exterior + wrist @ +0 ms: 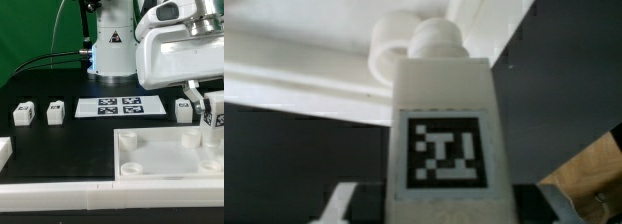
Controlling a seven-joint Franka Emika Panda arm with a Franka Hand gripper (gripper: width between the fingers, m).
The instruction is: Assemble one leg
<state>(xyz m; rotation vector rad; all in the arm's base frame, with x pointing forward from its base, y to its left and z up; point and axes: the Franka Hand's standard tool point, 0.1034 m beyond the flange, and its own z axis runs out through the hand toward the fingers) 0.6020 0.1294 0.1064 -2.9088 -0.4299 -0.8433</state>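
My gripper is shut on a leg, a small white block with a black-and-white tag. It holds the leg above the far corner of the large white panel on the exterior view's right. In the wrist view the leg fills the middle, tag toward the camera. Its round threaded tip points at the panel below. The fingers press on both sides of the leg. Three more legs lie on the table: two on the exterior view's left and one beside the gripper.
The marker board lies flat between the loose legs. A white block sits at the exterior view's left edge. A white rail runs along the table's front. The arm's base stands at the back.
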